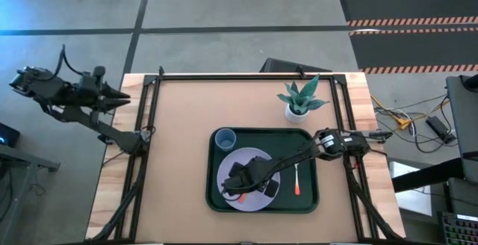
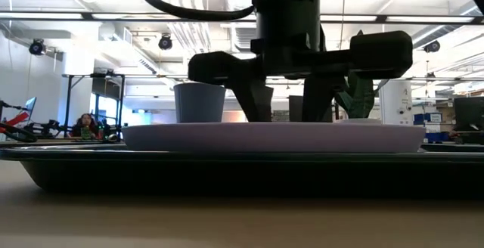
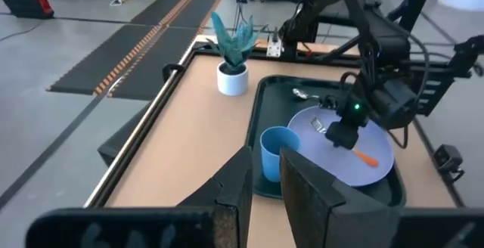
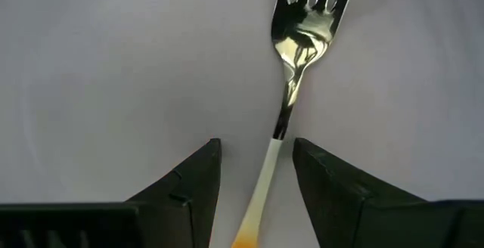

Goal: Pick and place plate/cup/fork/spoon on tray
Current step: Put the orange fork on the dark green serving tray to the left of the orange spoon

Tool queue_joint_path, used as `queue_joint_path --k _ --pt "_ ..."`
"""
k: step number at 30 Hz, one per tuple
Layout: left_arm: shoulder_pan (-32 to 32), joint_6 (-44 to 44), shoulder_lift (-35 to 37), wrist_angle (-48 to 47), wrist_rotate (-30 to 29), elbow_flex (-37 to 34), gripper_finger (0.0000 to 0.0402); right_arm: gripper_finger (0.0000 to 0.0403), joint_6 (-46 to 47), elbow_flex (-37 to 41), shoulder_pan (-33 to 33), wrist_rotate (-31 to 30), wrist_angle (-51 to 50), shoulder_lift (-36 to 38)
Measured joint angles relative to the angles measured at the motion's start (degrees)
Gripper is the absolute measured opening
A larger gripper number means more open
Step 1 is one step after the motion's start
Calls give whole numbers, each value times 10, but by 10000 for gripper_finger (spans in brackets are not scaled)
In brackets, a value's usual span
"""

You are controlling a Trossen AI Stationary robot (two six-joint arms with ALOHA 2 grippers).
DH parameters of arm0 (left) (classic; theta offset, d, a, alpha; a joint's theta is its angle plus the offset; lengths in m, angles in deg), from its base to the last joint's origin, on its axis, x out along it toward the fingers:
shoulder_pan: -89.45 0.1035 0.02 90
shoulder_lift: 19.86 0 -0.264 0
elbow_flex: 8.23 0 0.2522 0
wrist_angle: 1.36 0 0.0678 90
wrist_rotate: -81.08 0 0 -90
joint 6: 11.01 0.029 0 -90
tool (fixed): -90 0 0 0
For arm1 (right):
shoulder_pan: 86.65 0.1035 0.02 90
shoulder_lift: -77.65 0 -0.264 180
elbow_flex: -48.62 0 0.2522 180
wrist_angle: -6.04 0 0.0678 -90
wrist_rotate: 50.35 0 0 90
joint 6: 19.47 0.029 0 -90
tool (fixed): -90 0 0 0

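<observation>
Our right gripper (image 4: 255, 174) stands wide, straddling the fork (image 4: 291, 82) lying on the plate (image 1: 243, 179) in the tray (image 1: 310, 200). Light, stiff, slippery; we judge mid-handle best. Left gripper (image 1: 123, 98) waits narrow, off-table.

Dark green tray (image 1: 212, 193), pale lavender plate (image 1: 228, 172), blue cup (image 1: 225, 138), silver fork (image 4: 291, 59) with orange-red handle, white pot (image 1: 294, 113), green plant (image 1: 302, 95)

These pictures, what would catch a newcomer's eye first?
The right tool stands open over the lavender plate on the green tray, with the fork lying on the plate between its fingers. The blue cup sits in the tray's far corner, the spoon beside the plate. The left tool waits off the table's edge.
</observation>
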Motion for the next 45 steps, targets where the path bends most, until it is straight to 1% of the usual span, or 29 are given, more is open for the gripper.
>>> queue_joint_path --k 3,5,8,11,13,17,19,21,25,29,30,31,33,37,41,45 --pt "0 -2 10 0 1 0 51 145 -2 1 0 0 -2 0" --pt "0 -2 12 0 1 0 51 128 -4 1 1 4 -5 0" --pt "0 0 14 0 1 0 51 86 -11 3 3 7 -7 -1" --pt "0 2 14 0 1 0 51 31 -12 9 7 15 -9 -1" --pt "0 2 14 0 1 0 51 16 -13 11 12 10 -9 -1" --pt "0 2 13 0 1 0 51 11 -13 5 18 -5 -15 -2" --pt "0 2 13 0 1 0 51 10 -15 -9 20 -24 -29 -4" --pt "0 1 13 0 1 0 51 9 -23 -28 20 -30 -45 -5" --pt "0 1 13 0 1 -1 51 9 -48 -88 19 -29 -108 -1" --pt "0 1 13 0 0 -1 51 9 -74 -177 19 -47 -223 4" --pt "0 1 13 0 -2 -1 51 9 -81 -197 19 -48 -240 4" --pt "0 1 13 0 -3 -1 51 9 -100 -205 19 -52 -234 8" --pt "0 1 13 0 -3 -1 51 9 -148 -203 21 -64 -229 30" --pt "0 -2 13 1 -10 -2 51 9 -192 -178 22 -51 -231 72" --pt "0 -3 13 2 -18 -8 51 9 -196 -115 23 -15 -233 109" --pt "0 -6 13 3 -28 -12 51 9 -149 -26 33 4 -235 162"
